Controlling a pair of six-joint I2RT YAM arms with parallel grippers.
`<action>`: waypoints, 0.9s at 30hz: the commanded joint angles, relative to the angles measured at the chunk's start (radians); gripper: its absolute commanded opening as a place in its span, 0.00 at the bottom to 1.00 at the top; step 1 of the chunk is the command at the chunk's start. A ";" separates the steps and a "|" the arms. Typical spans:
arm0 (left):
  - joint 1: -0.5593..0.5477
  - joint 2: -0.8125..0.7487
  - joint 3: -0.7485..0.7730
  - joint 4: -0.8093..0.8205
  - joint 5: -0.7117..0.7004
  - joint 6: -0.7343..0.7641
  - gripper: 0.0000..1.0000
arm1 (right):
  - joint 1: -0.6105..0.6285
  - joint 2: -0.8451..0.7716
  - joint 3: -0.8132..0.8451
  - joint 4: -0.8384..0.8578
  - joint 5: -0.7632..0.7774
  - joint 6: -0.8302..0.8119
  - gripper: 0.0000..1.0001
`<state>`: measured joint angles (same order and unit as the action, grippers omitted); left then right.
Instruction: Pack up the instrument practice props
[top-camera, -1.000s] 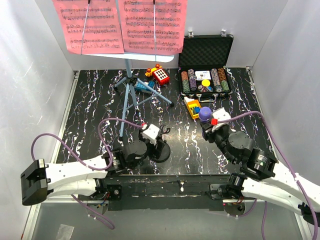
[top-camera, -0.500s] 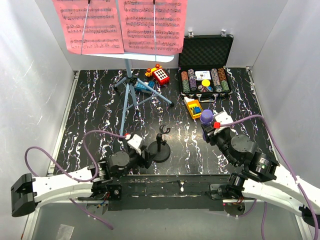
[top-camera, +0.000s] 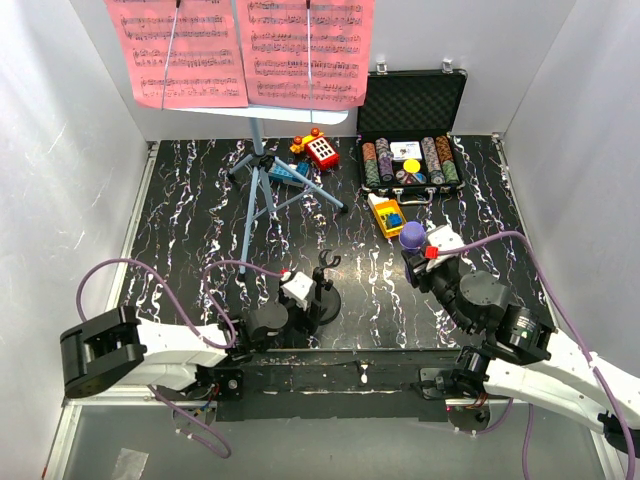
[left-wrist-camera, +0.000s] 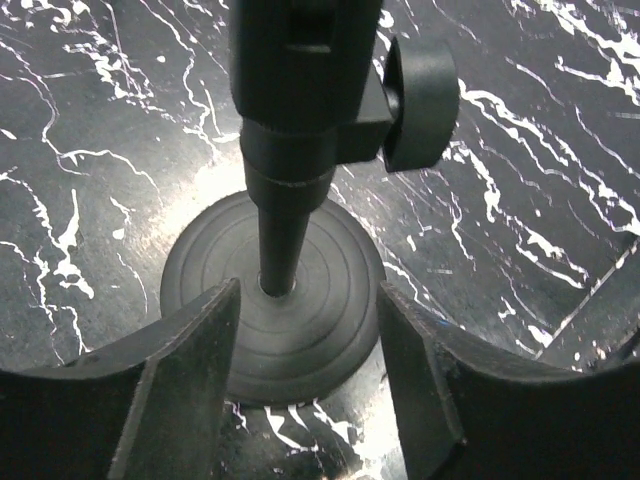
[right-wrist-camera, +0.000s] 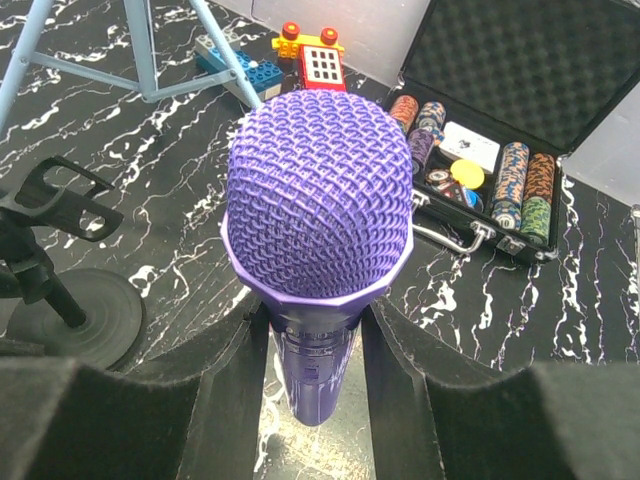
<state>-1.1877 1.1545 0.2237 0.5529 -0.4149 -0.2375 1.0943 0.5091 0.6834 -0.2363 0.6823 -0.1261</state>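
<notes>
The black mic stand (top-camera: 322, 296) stands on its round base near the table's front, its clip empty. My left gripper (top-camera: 298, 290) sits low just left of it, open. In the left wrist view the pole (left-wrist-camera: 276, 215) and base (left-wrist-camera: 270, 320) lie just ahead of the open gripper (left-wrist-camera: 308, 395), untouched. My right gripper (top-camera: 428, 252) is shut on the purple microphone (top-camera: 412, 236), held upright with its head up (right-wrist-camera: 318, 190) between the fingers (right-wrist-camera: 222, 400). The light-blue music stand (top-camera: 256, 190) stands at the back left with the pink sheet-music pages (top-camera: 178, 52) on it.
An open black case of poker chips (top-camera: 410, 140) sits at the back right. A red and yellow toy (top-camera: 318, 149) and a yellow-blue block (top-camera: 385, 215) lie near it. The music stand's tripod legs (top-camera: 300, 186) spread across the back middle. White walls close in both sides.
My left gripper drew back to the left, away from the mic stand, then came back to its base. My right gripper dipped slightly with the microphone.
</notes>
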 joint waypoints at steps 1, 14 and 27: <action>-0.001 0.037 -0.017 0.217 -0.106 0.010 0.54 | 0.003 -0.009 -0.016 0.054 0.019 0.011 0.01; 0.002 0.175 0.019 0.334 -0.104 0.041 0.27 | 0.004 0.003 -0.027 0.065 0.029 0.013 0.01; 0.003 0.214 0.031 0.384 -0.117 0.046 0.42 | 0.003 0.006 -0.021 0.038 0.022 0.028 0.01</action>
<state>-1.1866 1.3605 0.2291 0.8959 -0.5220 -0.1886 1.0943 0.5144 0.6559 -0.2371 0.6930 -0.1184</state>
